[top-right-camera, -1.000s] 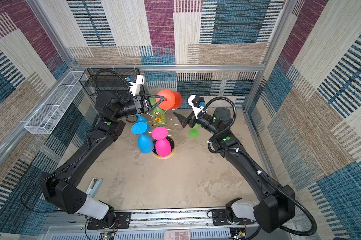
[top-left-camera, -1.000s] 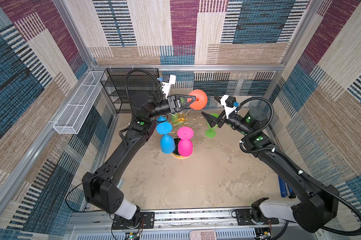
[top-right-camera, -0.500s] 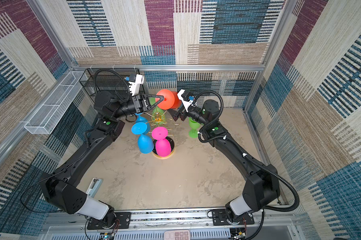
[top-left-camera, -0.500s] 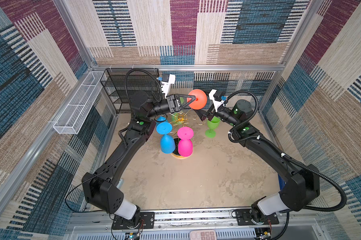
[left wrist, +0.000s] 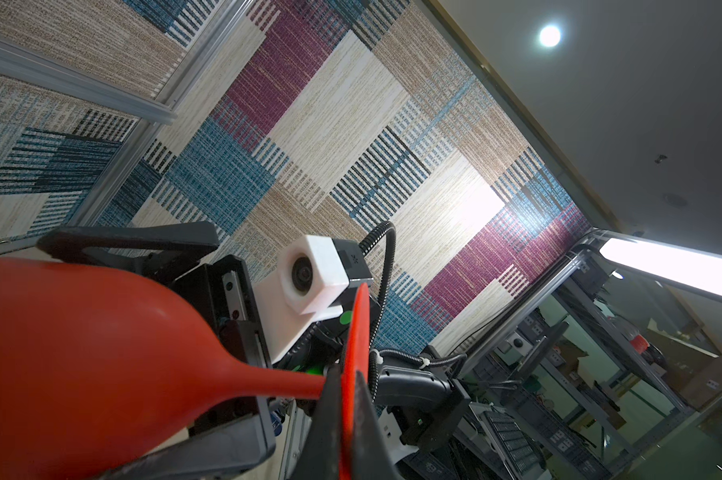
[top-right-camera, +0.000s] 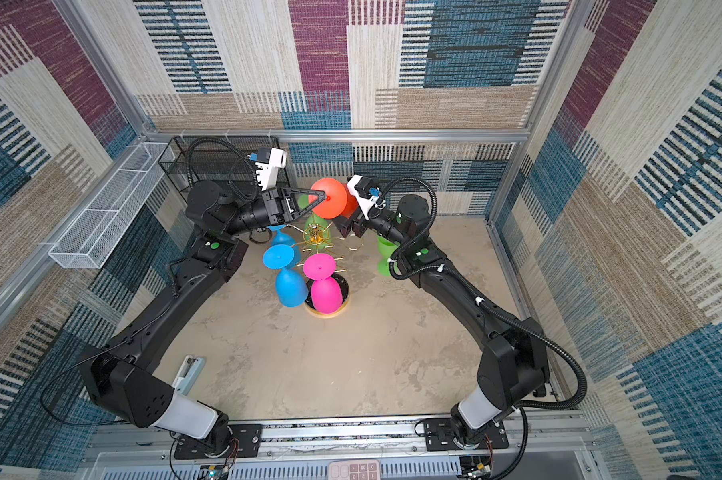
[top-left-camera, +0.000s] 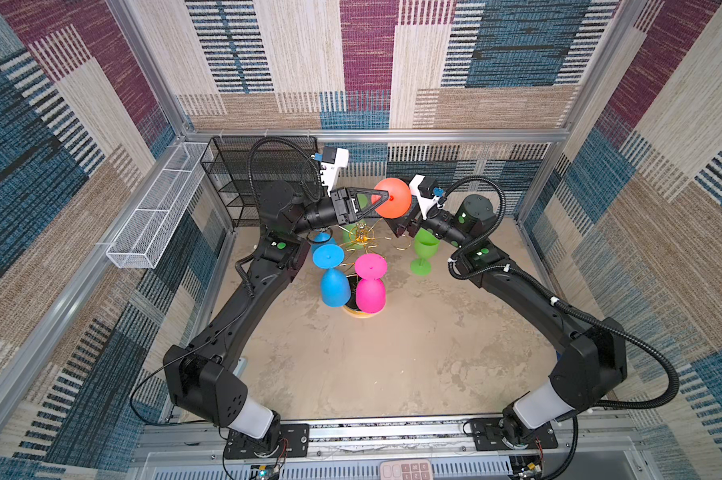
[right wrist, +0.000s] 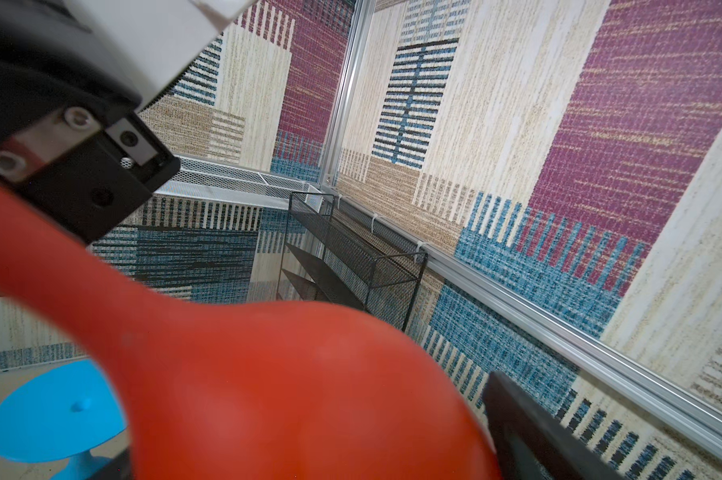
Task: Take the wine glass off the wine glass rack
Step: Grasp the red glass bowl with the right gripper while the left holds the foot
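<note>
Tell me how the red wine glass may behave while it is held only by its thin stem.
The red wine glass looks matte and opaque, probably plastic, so likely light and not brittle. The left gripper pinches only the thin stem beside the foot, with the big bowl sticking out sideways, so it may sag or turn in the grip.

In both top views, a wine glass rack (top-left-camera: 361, 237) stands mid-table (top-left-camera: 392, 365). On its near side hang a left hanging glass (top-left-camera: 334, 286) and a right hanging glass (top-left-camera: 369, 293). A wine glass (top-left-camera: 392, 198) lies sideways in the air above the rack's far side. A standing glass (top-left-camera: 425, 249) is to the right of the rack, and a mesh shelf (top-left-camera: 243, 178) is at the back left
</note>
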